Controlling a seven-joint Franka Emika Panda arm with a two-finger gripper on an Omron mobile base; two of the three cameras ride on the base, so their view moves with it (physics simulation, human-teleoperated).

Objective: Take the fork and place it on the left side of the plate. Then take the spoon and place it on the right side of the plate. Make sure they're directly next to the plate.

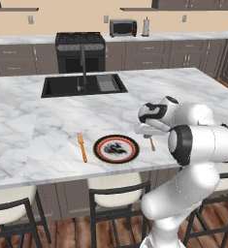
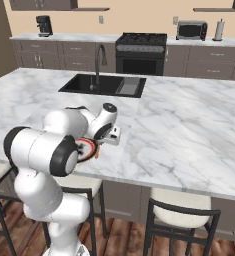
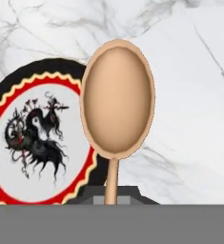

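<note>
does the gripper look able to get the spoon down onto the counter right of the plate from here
Probably yes. The gripper holds the spoon by its handle, just past the right rim of the plate, and the marble counter there looks bare. The fork lies on the plate's far left side, out of the way.

Orange fork, tan spoon, plate — black-red rings (dark blotch), white-grey marble counter

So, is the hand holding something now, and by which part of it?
Yes: the hand holds the spoon by its thin handle, with the oval bowl pointing away from the fingers, beside the plate.
</note>
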